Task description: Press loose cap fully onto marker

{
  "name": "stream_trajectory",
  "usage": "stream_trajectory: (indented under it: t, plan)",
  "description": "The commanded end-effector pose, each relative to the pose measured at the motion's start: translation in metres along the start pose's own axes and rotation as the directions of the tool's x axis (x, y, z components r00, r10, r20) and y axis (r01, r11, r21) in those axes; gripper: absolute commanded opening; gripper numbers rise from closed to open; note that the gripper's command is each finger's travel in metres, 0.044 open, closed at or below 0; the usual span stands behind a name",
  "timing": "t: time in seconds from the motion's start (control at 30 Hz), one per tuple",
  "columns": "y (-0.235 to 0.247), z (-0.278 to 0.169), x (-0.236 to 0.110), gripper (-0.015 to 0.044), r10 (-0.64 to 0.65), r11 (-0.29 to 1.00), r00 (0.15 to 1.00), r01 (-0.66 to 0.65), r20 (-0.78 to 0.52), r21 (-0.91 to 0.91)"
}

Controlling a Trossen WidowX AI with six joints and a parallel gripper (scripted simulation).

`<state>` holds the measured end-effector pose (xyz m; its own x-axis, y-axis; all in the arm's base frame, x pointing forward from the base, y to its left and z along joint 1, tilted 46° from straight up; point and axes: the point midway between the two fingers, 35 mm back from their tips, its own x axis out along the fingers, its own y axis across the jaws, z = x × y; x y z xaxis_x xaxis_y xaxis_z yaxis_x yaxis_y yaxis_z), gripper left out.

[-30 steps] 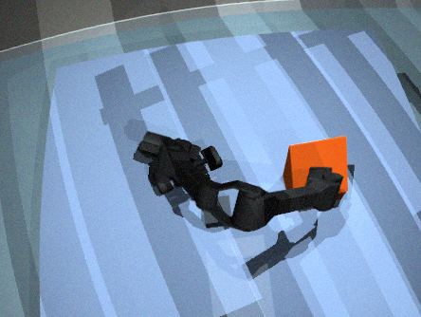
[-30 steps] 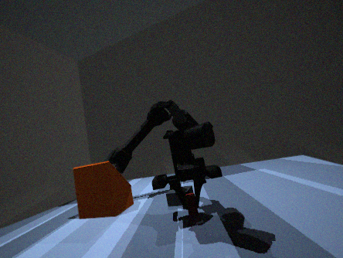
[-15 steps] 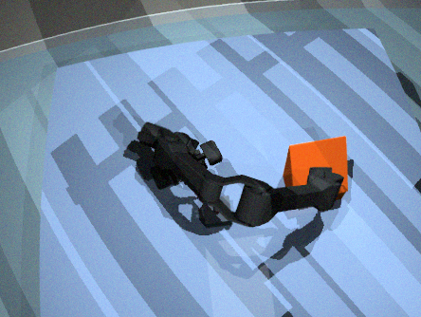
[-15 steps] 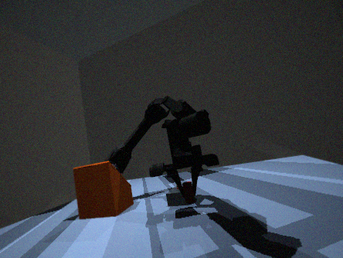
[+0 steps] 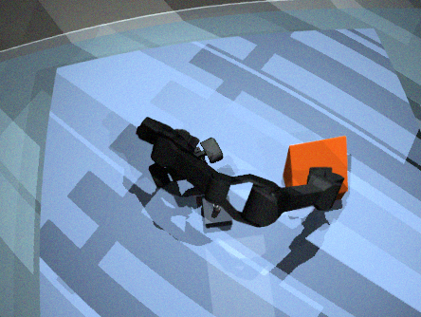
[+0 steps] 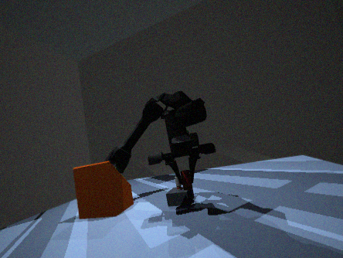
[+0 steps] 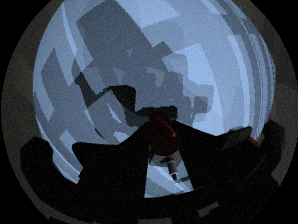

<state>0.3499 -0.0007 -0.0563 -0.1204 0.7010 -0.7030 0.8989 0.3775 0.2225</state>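
Observation:
My gripper (image 6: pixel 185 180) (image 7: pixel 160 124) points down and is shut on the red cap (image 6: pixel 185 176) (image 7: pixel 165 144), which sits between the fingertips and looks slightly tilted in the exterior view. The marker (image 5: pixel 216 209) (image 6: pixel 178 183) (image 7: pixel 173 169) stands upright in the grey holder block (image 5: pixel 210 219) (image 6: pixel 176 198), its tip bare. The cap is beside the marker, not over it, with a small sideways gap in the wrist view. In the top view the arm hides the fingertips and most of the cap. The cap's exact height above the table cannot be told.
A large orange block (image 5: pixel 317 158) (image 6: pixel 98 193) stands beside the arm's base; a sliver of it shows at the right of the wrist view (image 7: pixel 255 142). The arm reaches over from there. Strong striped light and dark shadows cover the table (image 5: pixel 118 90) (image 6: pixel 232 243).

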Motion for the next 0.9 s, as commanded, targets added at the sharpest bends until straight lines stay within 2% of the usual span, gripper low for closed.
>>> stream_trajectory:
  t: [0.0, 0.87]
  plan:
    - [-0.001, -0.01, -0.008, 0.0, 0.001, 1.0, 1.0, -0.001, 0.004, -0.005]
    - [-0.018, -0.079, -0.041, 0.0, -0.008, 1.0, 1.0, 0.008, 0.008, 0.005]
